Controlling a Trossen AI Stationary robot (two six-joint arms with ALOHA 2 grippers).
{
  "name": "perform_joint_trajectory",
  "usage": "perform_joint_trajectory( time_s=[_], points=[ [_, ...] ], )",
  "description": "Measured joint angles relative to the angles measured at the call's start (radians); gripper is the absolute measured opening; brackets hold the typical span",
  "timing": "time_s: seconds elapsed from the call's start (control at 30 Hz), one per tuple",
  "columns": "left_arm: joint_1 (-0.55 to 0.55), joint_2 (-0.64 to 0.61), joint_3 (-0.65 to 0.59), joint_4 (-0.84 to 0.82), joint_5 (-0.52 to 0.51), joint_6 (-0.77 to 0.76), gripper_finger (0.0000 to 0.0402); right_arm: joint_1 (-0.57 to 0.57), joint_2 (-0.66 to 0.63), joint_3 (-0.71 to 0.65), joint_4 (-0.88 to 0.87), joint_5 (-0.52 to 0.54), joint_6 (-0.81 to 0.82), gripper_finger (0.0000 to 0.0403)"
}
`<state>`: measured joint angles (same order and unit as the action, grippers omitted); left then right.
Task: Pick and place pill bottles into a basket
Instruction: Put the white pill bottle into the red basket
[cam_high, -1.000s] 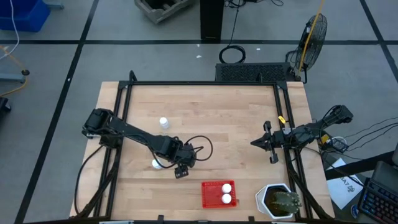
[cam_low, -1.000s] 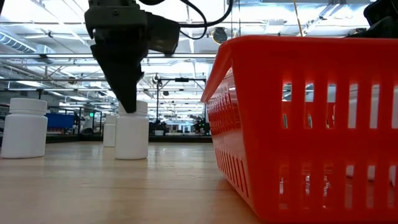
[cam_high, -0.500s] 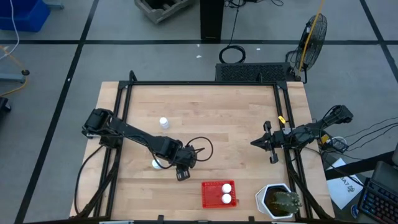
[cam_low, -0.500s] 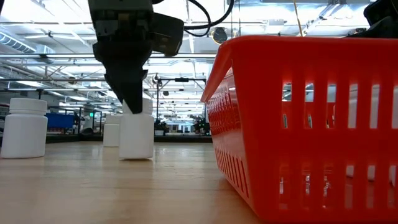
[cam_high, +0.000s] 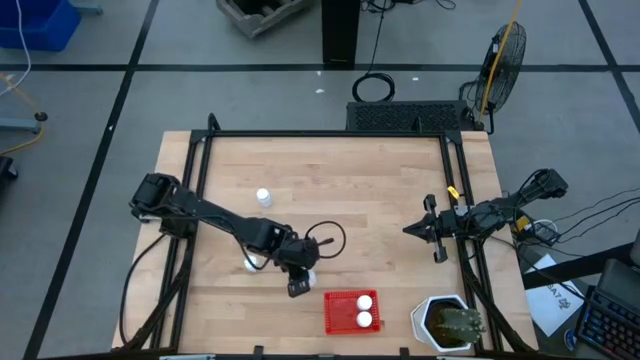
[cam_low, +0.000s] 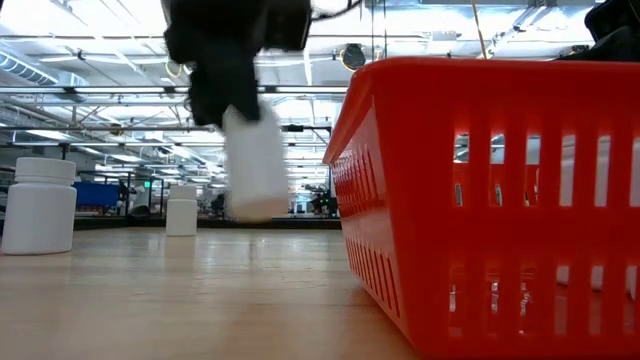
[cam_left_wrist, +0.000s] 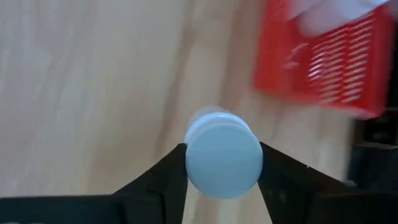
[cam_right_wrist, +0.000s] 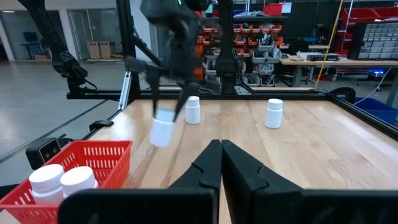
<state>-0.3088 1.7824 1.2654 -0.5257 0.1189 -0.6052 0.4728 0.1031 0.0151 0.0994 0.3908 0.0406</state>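
My left gripper is shut on a white pill bottle, held in the air just left of the red basket. The bottle also shows in the right wrist view. Two bottles lie in the basket. One bottle stands on its base on the table farther back. Another stands by the left arm, partly hidden by it. My right gripper is shut and empty at the table's right side. My left gripper pinches the bottle's cap end between its two fingers, one on each side. The fingers come from above, pointing down. The bottle hangs below them, slightly tilted, lifted clear of the table.
A white pot with a green plant stands at the near right corner, right of the basket. A black frame runs round the table. Bare wood lies between the basket and the right arm.
My left gripper has gone up and toward the basket with the bottle. A second ago the bottle stood on the table under the fingers; now it hangs clear of the wood, slightly tilted. The other bottles have stayed put.
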Motion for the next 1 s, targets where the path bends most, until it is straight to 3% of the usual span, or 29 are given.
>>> perform_joint_trajectory(
  time_s=[0.4, 0.53, 1.0],
  points=[
    [-0.026, -0.013, 0.145, 0.071, 0.011, 0.024, 0.0163, 0.000, 0.003, 0.000, -0.003, 0.000, 0.000, 0.0004],
    [-0.047, -0.011, 0.182, 0.091, -0.026, 0.043, 0.0183, 0.000, 0.004, 0.000, -0.002, 0.000, 0.000, 0.0002],
    [-0.113, -0.002, 0.187, 0.234, -0.093, 0.074, 0.0167, 0.000, 0.004, 0.000, -0.002, 0.000, 0.000, 0.0002]
  ],
)
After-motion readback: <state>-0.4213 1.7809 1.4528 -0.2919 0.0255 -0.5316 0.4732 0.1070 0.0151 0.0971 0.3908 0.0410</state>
